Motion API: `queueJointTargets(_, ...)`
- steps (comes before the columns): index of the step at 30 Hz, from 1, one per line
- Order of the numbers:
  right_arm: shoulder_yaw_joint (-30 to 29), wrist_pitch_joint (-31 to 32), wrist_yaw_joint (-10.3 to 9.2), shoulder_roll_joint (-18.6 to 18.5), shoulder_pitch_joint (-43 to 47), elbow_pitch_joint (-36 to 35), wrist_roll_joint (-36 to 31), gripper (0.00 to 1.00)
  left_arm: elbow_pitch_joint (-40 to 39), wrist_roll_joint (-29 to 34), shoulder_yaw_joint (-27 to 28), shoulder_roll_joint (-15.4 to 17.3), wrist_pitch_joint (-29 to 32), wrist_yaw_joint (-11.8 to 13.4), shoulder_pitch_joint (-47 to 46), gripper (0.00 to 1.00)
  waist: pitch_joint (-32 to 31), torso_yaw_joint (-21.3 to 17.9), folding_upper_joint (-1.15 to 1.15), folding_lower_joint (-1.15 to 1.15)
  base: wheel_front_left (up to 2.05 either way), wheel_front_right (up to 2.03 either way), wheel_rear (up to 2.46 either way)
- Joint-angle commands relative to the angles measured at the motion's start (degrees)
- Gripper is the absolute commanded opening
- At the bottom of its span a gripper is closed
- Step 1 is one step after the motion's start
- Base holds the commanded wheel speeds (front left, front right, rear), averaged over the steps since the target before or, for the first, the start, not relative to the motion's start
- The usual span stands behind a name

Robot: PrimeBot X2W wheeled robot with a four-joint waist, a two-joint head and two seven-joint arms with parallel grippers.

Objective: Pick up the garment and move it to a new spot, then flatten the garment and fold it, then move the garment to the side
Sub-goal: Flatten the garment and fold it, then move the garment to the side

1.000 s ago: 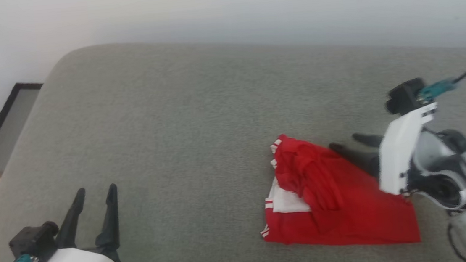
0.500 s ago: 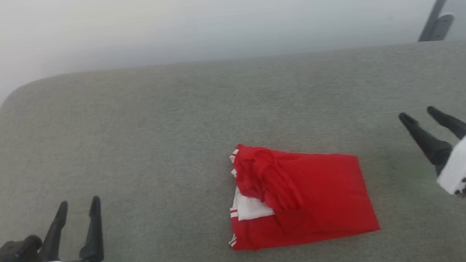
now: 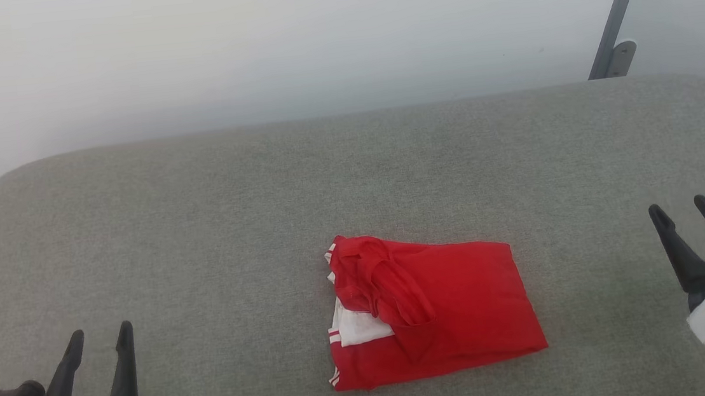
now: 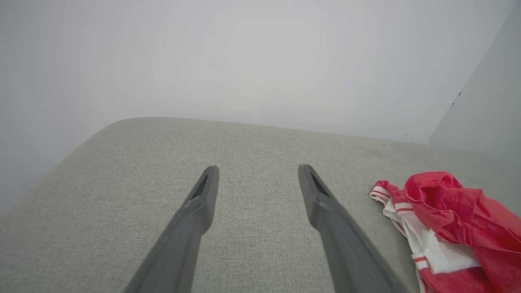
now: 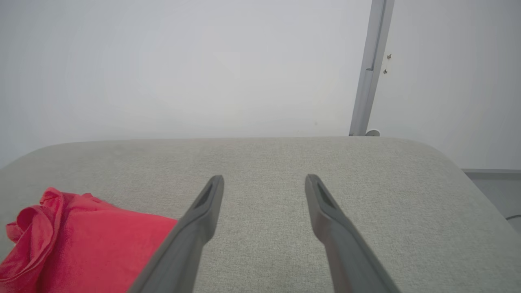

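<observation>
While the garment (image 3: 445, 305) is lying folded, I am holding my left hand (image 3: 101, 331) and right hand (image 3: 677, 204) wide and empty; moving it aside is probably remaining.

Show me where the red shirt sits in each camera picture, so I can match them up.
Head view: shirt lies folded, low and just right of centre.
Left wrist view: shirt at the lower right edge.
Right wrist view: shirt in the lower left corner.
Shared landmark: the grey cushion under it.
</observation>
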Motion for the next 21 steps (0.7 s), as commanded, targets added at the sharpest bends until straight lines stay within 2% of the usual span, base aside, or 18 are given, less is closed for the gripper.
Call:
queueJointTargets(1, 0.27, -0.83, -0.01, 0.19, 0.67, 0.01, 0.17, 1.0, 0.1, 0.42, 0.22, 0.1, -0.23, -0.34, 0.73, 1.0, -0.06, -0.02, 0.0, 0.0, 0.0, 0.0, 0.0)
queueJointTargets(11, 0.06, -4.48, -0.01, 0.33, 1.9, 2.83, 1.05, 1.0, 0.24, 0.87, 1.11, 0.37, -0.26, -1.21, 0.96, 1.0, -0.24, -0.12, 0.0, 0.0, 0.0, 0.0, 0.0)
queueJointTargets(21, 0.02, -3.87, -0.01, 0.89, 1.88, 3.94, 1.64, 1.0, 0.46, 1.11, 0.95, 0.1, -0.26, -1.55, 0.34, 1.0, -0.08, 0.22, 0.0, 0.0, 0.0, 0.0, 0.0)
